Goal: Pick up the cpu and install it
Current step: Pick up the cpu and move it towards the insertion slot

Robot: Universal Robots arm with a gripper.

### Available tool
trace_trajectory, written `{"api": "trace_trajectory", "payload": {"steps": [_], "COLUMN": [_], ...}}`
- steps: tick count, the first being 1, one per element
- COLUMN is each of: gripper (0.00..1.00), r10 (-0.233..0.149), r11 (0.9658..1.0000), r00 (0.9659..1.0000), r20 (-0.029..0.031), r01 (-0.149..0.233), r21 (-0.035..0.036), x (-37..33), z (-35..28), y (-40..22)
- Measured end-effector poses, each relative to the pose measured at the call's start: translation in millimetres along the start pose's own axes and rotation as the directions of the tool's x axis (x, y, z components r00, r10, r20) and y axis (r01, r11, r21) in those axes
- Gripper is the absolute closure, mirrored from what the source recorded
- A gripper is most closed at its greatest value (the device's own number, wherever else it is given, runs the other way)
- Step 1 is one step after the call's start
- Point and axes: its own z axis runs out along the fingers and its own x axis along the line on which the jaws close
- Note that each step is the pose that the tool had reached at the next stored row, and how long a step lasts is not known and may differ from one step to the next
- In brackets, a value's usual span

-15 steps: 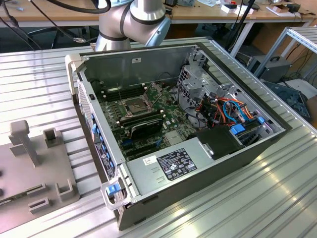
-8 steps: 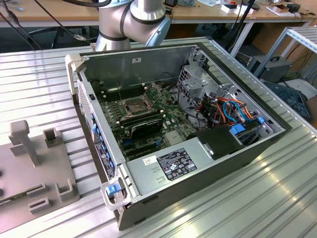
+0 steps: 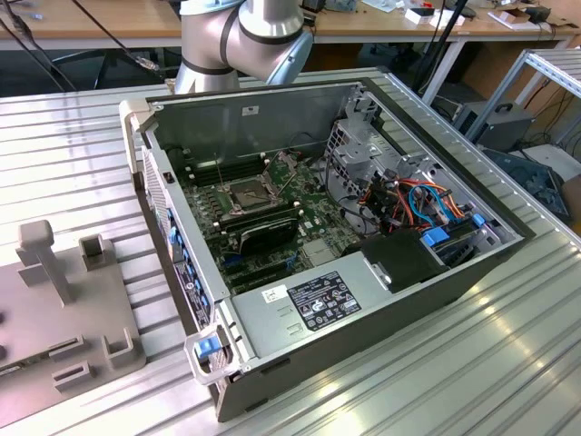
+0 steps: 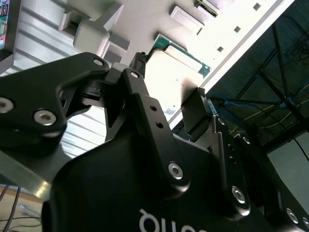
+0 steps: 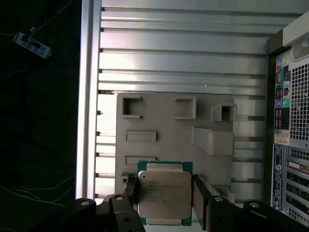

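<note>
The cpu point(image 5: 164, 198) is a flat square chip with a dull silver top and a green rim. In both wrist views it sits between my two black fingers. My gripper point(image 5: 164, 181) is shut on the cpu, with one finger against each of two opposite edges. The chip hangs above a grey fixture plate point(image 5: 159, 121). In the second wrist view the cpu point(image 4: 181, 52) shows its green edge beyond the gripper point(image 4: 169, 75). In the exterior view the dark square socket point(image 3: 247, 193) lies on the motherboard inside the open computer case point(image 3: 300, 309).
The grey fixture plate point(image 3: 64, 309) with its slots and an upright post point(image 3: 41, 250) lies at the exterior view's left of the case, on a ribbed metal table point(image 3: 508, 363). Cables and drive bays point(image 3: 418, 209) crowd the case's right half. The arm's elbow point(image 3: 245, 36) rises behind the case.
</note>
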Motion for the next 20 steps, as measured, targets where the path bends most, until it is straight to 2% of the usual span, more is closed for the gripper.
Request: {"api": "trace_trajectory", "payload": {"steps": [8,14,20], "gripper": [0.45,0.45,0.45], "r10": [0.0,0.0,0.0], "r11": [1.0,1.0,1.0], "r00": [1.0,1.0,1.0], "r20": [-0.0004,-0.0002,-0.0002], "r01": [0.0,0.0,0.0], "r21": [0.0003,0.0001,0.0001], "x": [-0.3,-7.1,-10.8], "z": [-0.4,-0.4,-0.4], "y": [0.1,-0.2,-0.3]}}
